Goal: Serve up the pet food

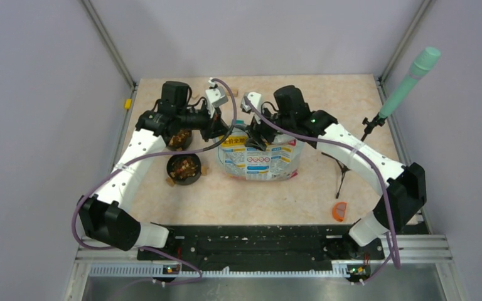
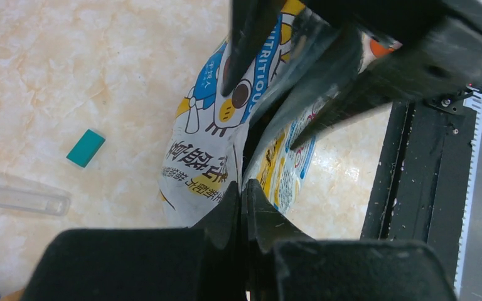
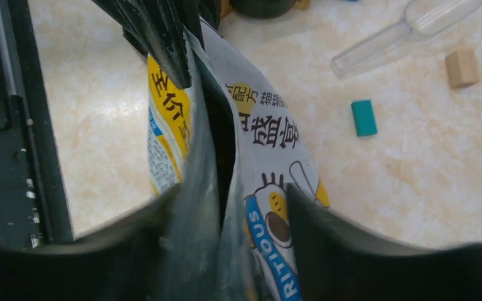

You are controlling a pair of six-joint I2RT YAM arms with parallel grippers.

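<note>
Starting at the left of the overhead view, a black bowl (image 1: pixel 169 168) sits on the table in front of the left arm. The pet food (image 1: pixel 185 166) lies in it as a heap of small reddish-brown pellets. A tan wooden block (image 1: pixel 171 182) touches the bowl's near rim. More brown bits show just behind the bowl under the left forearm, possibly in a second dish, though the arm hides too much to be sure.

The left gripper (image 2: pixel 243 188) reaches across to the left end of the bag (image 1: pixel 260 160). Its fingers are pressed together, pinching the rim of the bag's mouth. The bag stands upright near the middle of the table, glossy, with yellow panels and a cartoon figure, and its top gapes as a dark slit.

The right gripper (image 3: pixel 235 200) is at the other end of the mouth with its fingers spread, one on each side of the bag's top.

Behind the bag, the right wrist camera shows a clear plastic scoop (image 3: pixel 401 31) lying flat, with a teal block (image 3: pixel 363 117) near it.

Farther right stand a black tripod (image 1: pixel 341 169) and a pale green cylinder (image 1: pixel 408 78) on a stand. An orange piece (image 1: pixel 339 211) lies by the near edge.
</note>
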